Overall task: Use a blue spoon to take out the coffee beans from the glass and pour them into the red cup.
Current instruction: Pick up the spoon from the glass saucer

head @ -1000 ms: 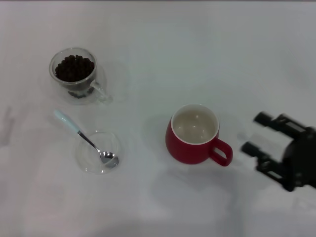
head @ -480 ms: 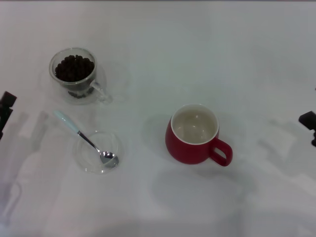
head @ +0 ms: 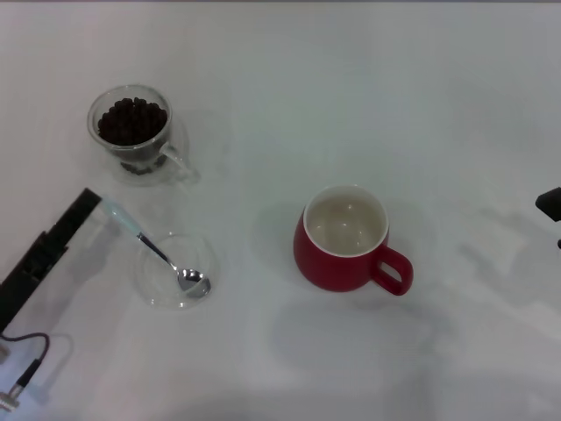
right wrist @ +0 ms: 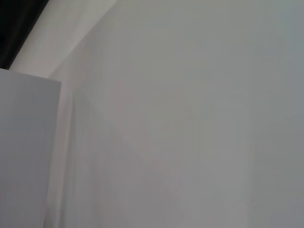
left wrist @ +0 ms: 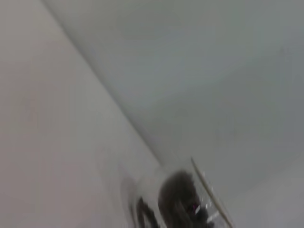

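Observation:
The glass (head: 131,132) stands at the back left, full of dark coffee beans (head: 131,121). It also shows blurred in the left wrist view (left wrist: 183,199). The blue spoon (head: 140,237) lies in front of it, its metal bowl resting in a flat clear saucer (head: 166,285) and its pale handle pointing back-left. The red cup (head: 346,239) stands in the middle, white inside, with its handle to the front right. My left gripper (head: 83,203) reaches in from the front left, its tip just beside the end of the spoon handle. Only a sliver of my right gripper (head: 550,203) shows at the right edge.
The white table (head: 351,88) runs on all around the objects. A thin cable and plug (head: 22,373) hang by my left arm at the front left corner. The right wrist view holds only the pale surface and a dark corner (right wrist: 16,23).
My left arm has come in from the left edge up to the spoon handle. My right gripper has drawn back from beside the red cup to the right edge.

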Available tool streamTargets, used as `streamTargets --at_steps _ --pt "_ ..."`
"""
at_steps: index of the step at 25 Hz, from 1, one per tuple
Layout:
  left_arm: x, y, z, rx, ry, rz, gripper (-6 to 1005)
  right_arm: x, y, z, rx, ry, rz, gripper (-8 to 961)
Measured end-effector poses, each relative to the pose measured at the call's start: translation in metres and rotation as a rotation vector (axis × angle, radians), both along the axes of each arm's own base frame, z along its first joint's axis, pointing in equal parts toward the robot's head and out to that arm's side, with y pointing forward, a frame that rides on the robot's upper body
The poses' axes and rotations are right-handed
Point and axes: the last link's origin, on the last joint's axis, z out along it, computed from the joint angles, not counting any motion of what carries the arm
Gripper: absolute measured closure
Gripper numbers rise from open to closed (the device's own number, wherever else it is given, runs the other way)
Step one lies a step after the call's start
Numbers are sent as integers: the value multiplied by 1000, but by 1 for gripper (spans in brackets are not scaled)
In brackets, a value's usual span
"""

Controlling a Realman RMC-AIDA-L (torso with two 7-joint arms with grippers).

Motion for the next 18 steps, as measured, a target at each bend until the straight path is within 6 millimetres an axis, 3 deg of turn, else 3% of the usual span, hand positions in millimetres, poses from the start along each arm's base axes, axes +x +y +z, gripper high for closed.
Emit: streamTargets --at_steps 18 --pt "14 26 -14 -132 28 -57 361 -1 6 -2 0 -11 3 308"
